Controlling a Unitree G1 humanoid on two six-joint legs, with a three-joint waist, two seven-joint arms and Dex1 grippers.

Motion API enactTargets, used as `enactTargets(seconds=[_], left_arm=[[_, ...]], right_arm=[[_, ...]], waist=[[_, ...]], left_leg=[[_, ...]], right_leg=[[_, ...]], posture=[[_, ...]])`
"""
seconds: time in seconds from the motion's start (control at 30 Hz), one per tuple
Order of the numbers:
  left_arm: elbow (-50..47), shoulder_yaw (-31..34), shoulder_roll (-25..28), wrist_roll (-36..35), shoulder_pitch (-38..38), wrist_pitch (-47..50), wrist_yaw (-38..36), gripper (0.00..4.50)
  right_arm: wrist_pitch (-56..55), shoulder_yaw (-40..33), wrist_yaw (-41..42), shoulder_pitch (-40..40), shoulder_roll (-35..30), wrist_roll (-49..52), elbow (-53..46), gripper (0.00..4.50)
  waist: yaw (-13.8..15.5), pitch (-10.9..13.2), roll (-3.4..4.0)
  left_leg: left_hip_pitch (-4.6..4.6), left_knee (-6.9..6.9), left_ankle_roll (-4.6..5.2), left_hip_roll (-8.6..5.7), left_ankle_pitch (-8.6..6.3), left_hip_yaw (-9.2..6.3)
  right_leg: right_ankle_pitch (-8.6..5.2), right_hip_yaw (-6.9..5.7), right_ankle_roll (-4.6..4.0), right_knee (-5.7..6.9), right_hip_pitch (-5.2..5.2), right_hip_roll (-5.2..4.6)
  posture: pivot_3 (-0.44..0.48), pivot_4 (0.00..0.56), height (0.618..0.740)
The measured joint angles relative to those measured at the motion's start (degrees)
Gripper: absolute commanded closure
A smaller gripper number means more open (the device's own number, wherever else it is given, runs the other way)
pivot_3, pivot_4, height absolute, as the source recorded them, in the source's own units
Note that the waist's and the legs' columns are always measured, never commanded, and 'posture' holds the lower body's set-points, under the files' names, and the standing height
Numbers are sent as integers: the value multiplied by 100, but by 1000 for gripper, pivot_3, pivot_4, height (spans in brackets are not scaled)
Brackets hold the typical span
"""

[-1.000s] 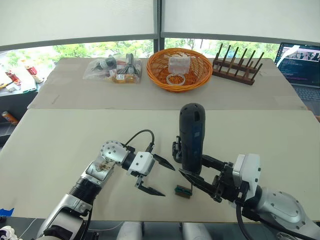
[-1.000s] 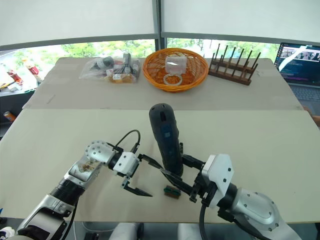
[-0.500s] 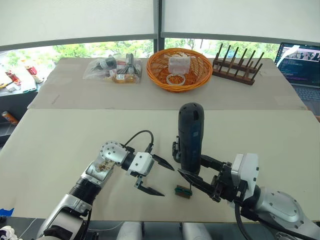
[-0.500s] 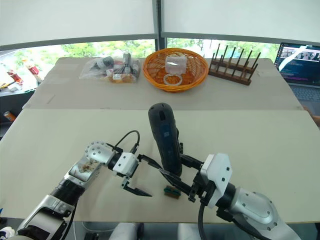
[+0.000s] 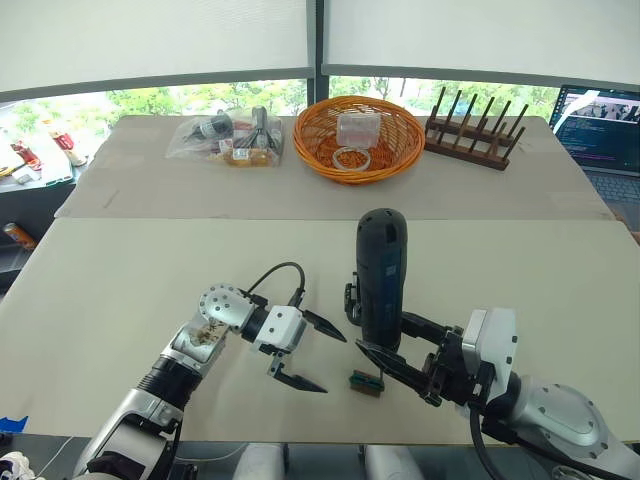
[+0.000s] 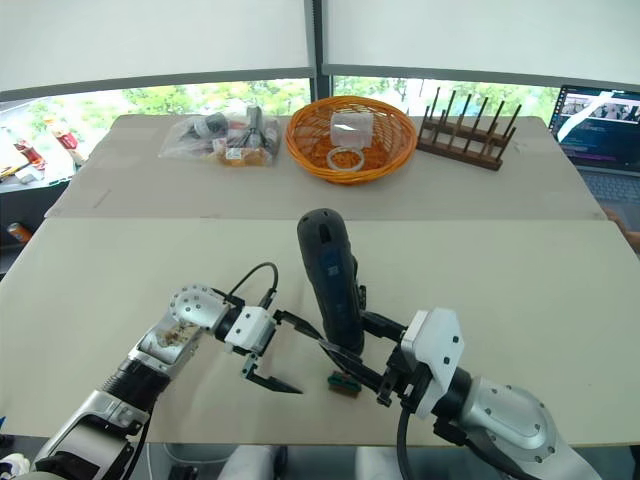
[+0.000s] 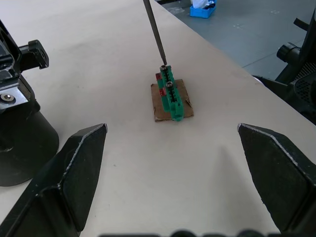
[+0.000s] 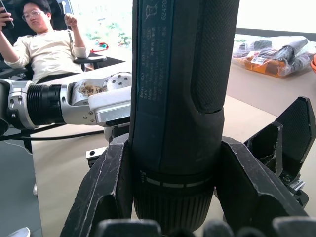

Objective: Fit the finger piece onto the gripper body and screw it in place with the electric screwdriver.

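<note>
My right gripper (image 5: 385,345) is shut on the electric screwdriver (image 5: 382,270), a thick dark blue-black cylinder held upright. Its thin metal bit (image 7: 155,34) points down onto a screw at the end of a small green-and-black block (image 7: 170,96) on a brown card near the table's front edge. My left gripper (image 5: 335,363) stands open just left of that block, holding nothing. The black gripper body (image 7: 19,123) sits behind the screwdriver, with pointed black fingers (image 8: 289,140) standing on it. I cannot tell the finger piece apart from these.
Along the far table stand an orange wicker basket (image 5: 358,135), a wooden peg rack (image 5: 475,130), a plastic bag of parts (image 5: 225,140) and a laptop (image 5: 605,130). A seated person (image 8: 44,44) is off my left side. The table's front edge (image 7: 237,69) runs close by the block.
My right gripper and the screwdriver have stayed in place. The left gripper has stayed open and still.
</note>
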Motion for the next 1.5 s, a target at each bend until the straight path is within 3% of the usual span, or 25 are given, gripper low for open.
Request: enactTargets(seconds=[1.2,1.5], left_arm=[[2,2,7,-1,-11,4,-20,0],[-133,18,12,-3,-45,246,42,0]], right_arm=[[-11,42,147,-63,48,-210,160,2566],[130,-140,-51,-251,-38,141,-29,2566]], waist=[[-1,0,0],[-2,0,0]], left_leg=[[0,0,0,0,0,0],[0,0,0,0,0,0]], right_leg=[[0,0,0,0,0,0],[0,0,0,0,0,0]], posture=[[0,150,740],[0,150,740]])
